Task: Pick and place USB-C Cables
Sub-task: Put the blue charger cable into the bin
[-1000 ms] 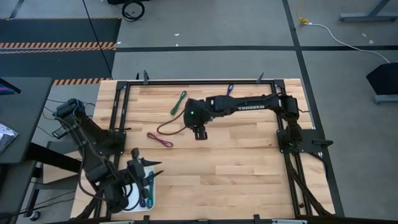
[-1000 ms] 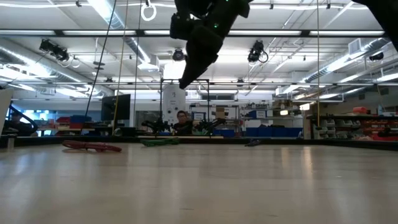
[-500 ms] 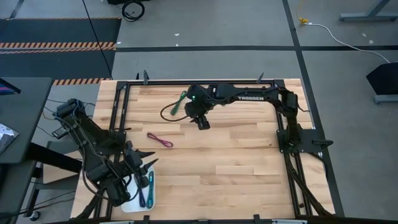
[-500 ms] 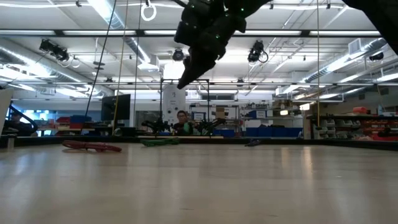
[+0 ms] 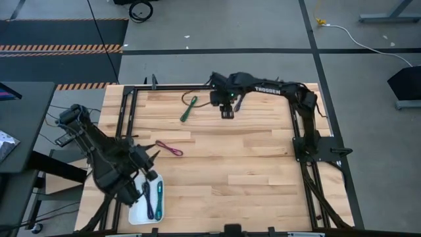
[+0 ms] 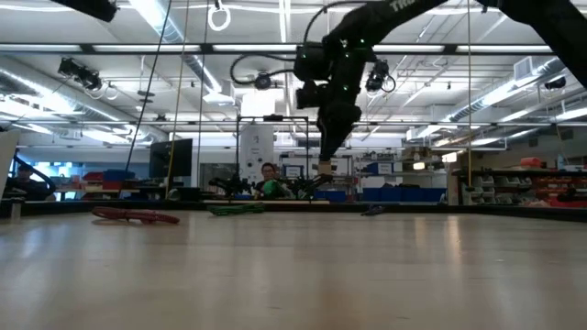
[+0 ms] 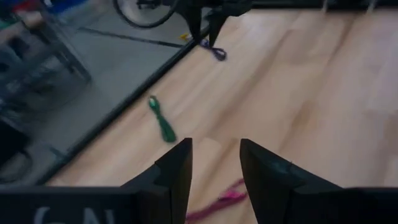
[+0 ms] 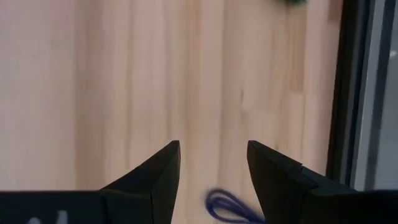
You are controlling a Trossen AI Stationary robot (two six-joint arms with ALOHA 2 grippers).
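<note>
R gripper (image 8: 211, 163) open, holds nothing | I see purple cable (image 8: 231, 206) in its wrist cam, top cam shows part of it | L gripper (image 7: 215, 163) open near tray (image 5: 138, 214)

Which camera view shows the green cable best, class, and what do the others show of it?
The high view: the green cable lies in full as a slanted strip on the table, beside the right gripper. The left wrist view shows it whole but blurred; the low view only edge-on, far off; the right wrist view just a dark corner.

Dark arms (image 5: 276, 91), white lettering.
</note>
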